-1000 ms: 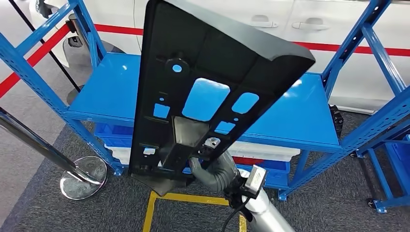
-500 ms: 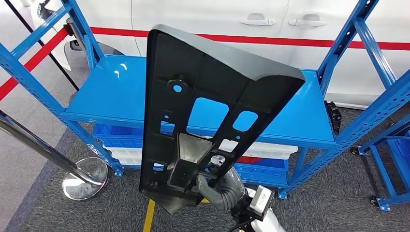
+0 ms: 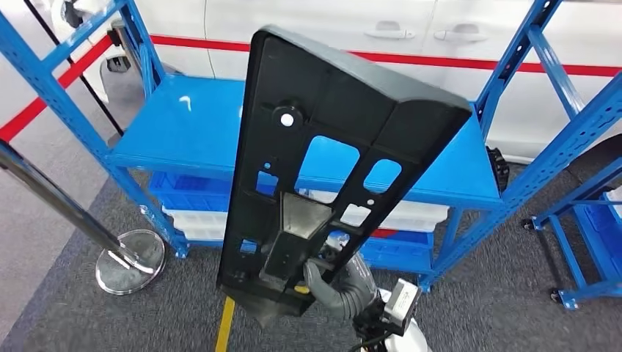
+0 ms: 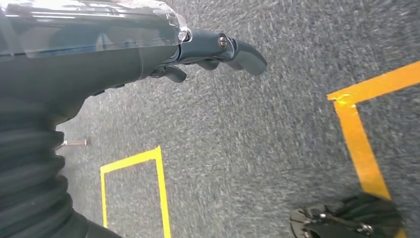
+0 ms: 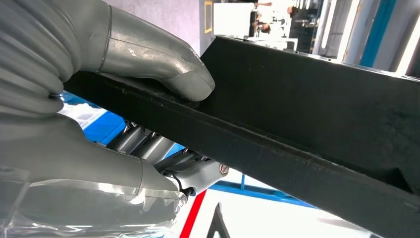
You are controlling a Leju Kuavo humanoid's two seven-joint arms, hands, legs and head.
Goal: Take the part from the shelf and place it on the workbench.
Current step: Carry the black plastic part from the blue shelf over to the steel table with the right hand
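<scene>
A long black plastic panel (image 3: 323,147) with several cut-out holes stands nearly upright in the middle of the head view, in front of the blue shelf (image 3: 183,139). My right hand (image 3: 339,282) grips the panel near its lower end. In the right wrist view the thumb (image 5: 153,59) presses on one face of the black part (image 5: 307,124) while the fingers (image 5: 163,153) wrap behind its edge. My left hand (image 4: 208,52) hangs over grey carpet, fingers slightly curled, holding nothing.
The blue shelf has a bare top board, with white and blue bins (image 3: 191,213) on the level below. A chrome stanchion base (image 3: 132,260) stands at the left. A white car (image 3: 411,37) is behind the shelf. Yellow floor tape (image 4: 361,153) marks the carpet.
The whole view has shifted, so the camera moved. The panel sits a little further right and slightly lower in the picture, still gripped by my right hand.
</scene>
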